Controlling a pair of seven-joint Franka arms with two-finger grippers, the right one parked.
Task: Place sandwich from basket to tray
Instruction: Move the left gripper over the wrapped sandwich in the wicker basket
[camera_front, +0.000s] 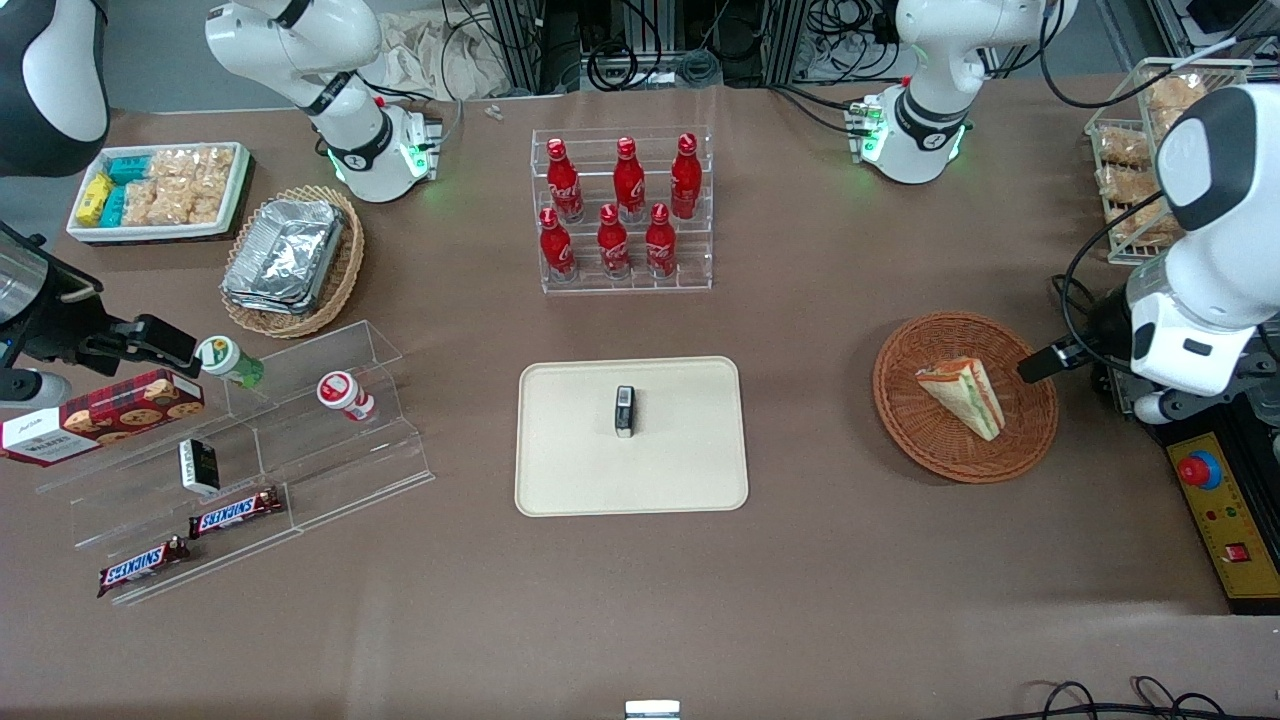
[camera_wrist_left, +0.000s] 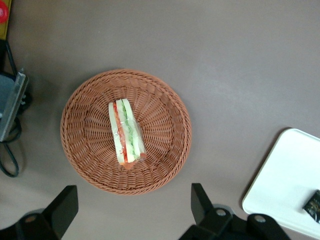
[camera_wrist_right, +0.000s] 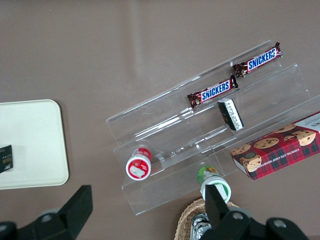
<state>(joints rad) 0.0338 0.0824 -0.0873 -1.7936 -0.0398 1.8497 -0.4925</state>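
The sandwich (camera_front: 962, 396), a pale bread wedge with red, green and orange filling, lies in the round reddish-brown wicker basket (camera_front: 900, 420) toward the working arm's end of the table. In the left wrist view the sandwich (camera_wrist_left: 126, 132) rests on its side in the middle of the basket (camera_wrist_left: 80, 150). My gripper (camera_front: 1050, 360) hangs above the basket's rim at the working arm's end. Here the gripper (camera_wrist_left: 132, 210) is open wide, high over the table, with nothing between its fingers. The cream tray (camera_front: 570, 470) sits mid-table; a corner of the tray (camera_wrist_left: 285, 185) shows here.
A small dark packet (camera_front: 625, 411) lies on the tray. A rack of red bottles (camera_front: 625, 210) stands farther from the camera than the tray. A control box with a red button (camera_front: 1215, 510) sits beside the basket. Acrylic shelves of snacks (camera_front: 250, 450) stand toward the parked arm's end.
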